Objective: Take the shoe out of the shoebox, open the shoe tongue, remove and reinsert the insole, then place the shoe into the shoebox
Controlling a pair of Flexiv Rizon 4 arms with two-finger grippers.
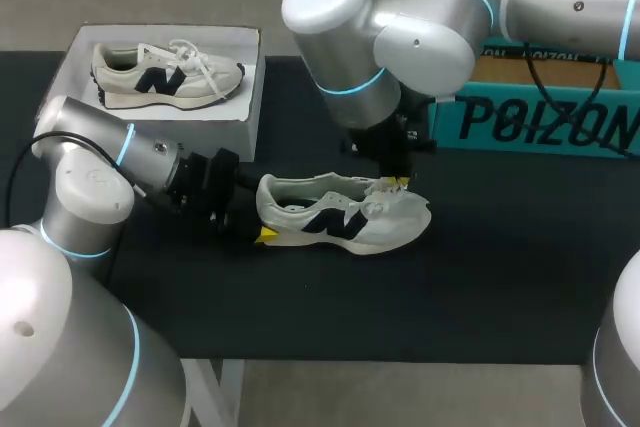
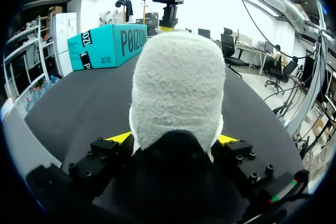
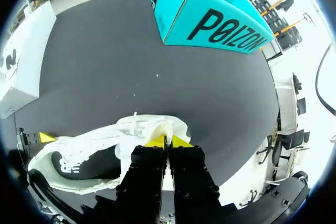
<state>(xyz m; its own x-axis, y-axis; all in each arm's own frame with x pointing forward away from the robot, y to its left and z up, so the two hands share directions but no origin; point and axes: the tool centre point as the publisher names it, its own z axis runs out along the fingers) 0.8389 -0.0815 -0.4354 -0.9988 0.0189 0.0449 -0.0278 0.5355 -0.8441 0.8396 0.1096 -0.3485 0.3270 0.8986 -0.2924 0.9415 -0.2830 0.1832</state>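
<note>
A white sneaker point(image 1: 340, 212) with a dark logo stands on its sole on the black table, toe to the right. My left gripper point(image 1: 262, 215) holds its heel; in the left wrist view the fuzzy heel point(image 2: 178, 87) fills the space between the yellow fingertips point(image 2: 121, 137), which press it from both sides. My right gripper point(image 1: 398, 184) comes down from above onto the front of the shoe. In the right wrist view its tips point(image 3: 168, 141) are pinched together on the white tongue point(image 3: 152, 127) among the laces. The insole is visible.
A white shoebox point(image 1: 250, 97) stands at the back left with a second matching sneaker point(image 1: 165, 72) in it. A large teal box point(image 1: 540, 117) stands at the back right, close behind my right arm. Bare black tabletop lies in front of the shoe.
</note>
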